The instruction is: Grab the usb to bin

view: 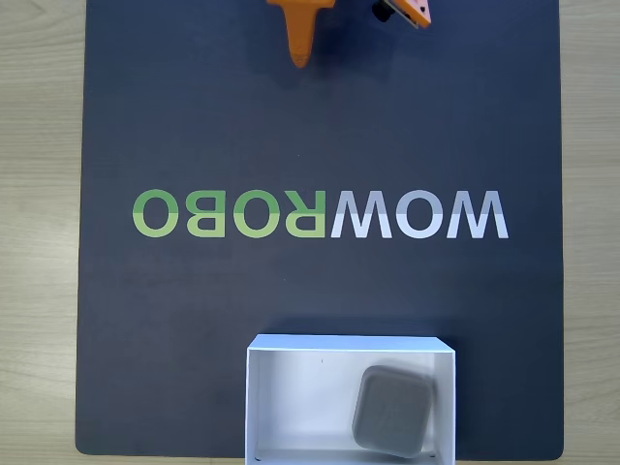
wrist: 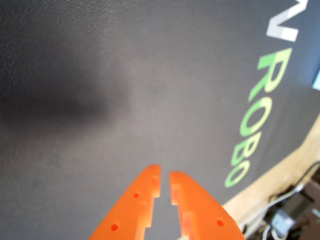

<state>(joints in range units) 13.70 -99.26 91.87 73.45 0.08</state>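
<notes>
The usb (view: 390, 411) lies plain face up inside the bin (view: 291, 407), against its right wall in the fixed view. Your gripper (wrist: 165, 181), jaws nearly together and empty, hangs well apart; a careless sweep could nudge the bin.

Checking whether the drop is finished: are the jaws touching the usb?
Apart. The fixed view shows the usb lying inside the bin at the bottom edge, while the gripper is at the top, with bare mat between.

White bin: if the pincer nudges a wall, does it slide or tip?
The white bin probably slides: it looks thin-walled and light on the smooth mat. Tipping seems unlikely, since it is low and wide. The usb inside adds little weight.
</notes>
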